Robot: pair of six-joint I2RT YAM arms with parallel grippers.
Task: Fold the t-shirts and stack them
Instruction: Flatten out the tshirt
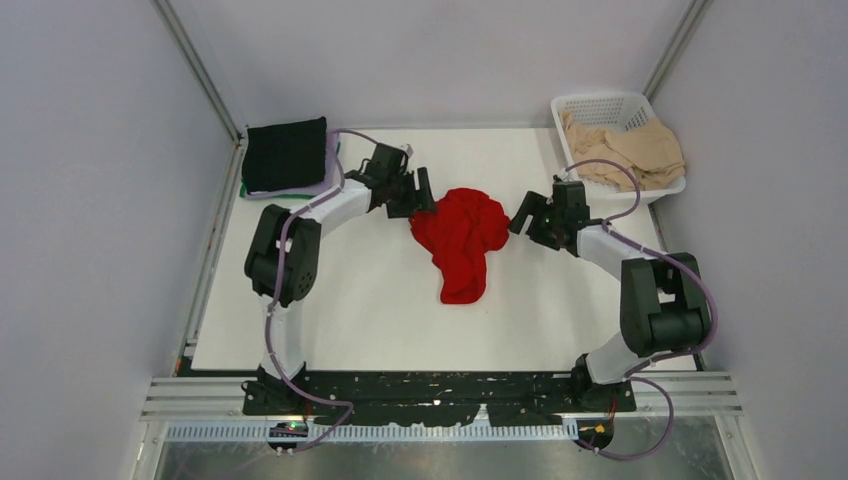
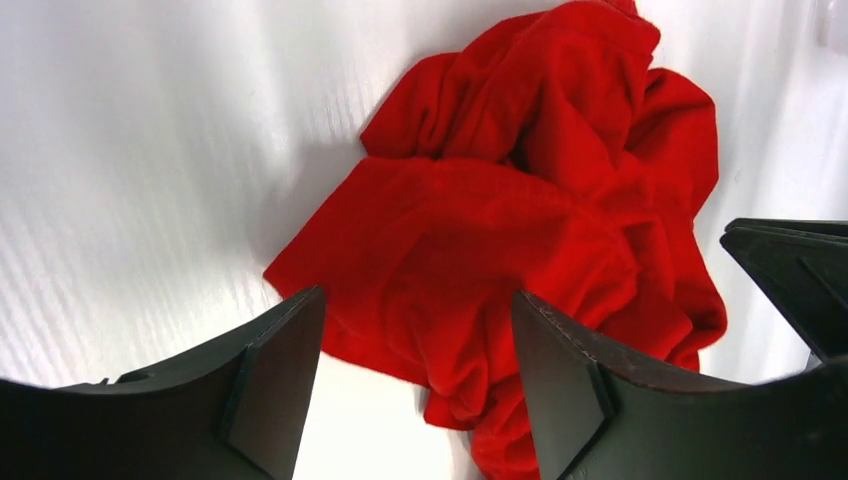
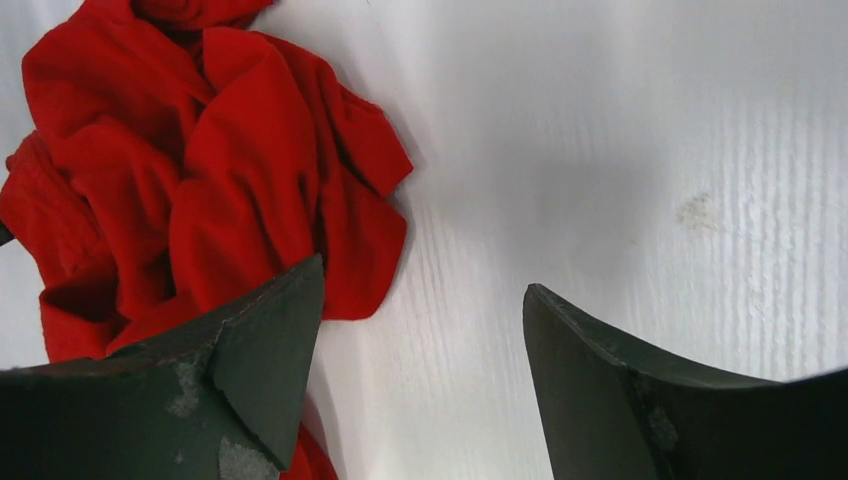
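A crumpled bright red t-shirt [image 1: 462, 238] lies in a heap in the middle of the white table; it also shows in the left wrist view [image 2: 520, 230] and the right wrist view [image 3: 200, 190]. My left gripper [image 1: 424, 196] is open at the shirt's upper left edge, its jaws standing over a red fold [image 2: 418, 300]. My right gripper [image 1: 520, 215] is open just right of the shirt, with bare table between its jaws [image 3: 422, 290]. A folded stack with a black shirt on top [image 1: 285, 153], over lavender and green ones, lies at the back left.
A white lattice basket [image 1: 574, 106] at the back right holds beige t-shirts [image 1: 630, 150]. Grey walls enclose the table on three sides. The arm bases stand at the near edge.
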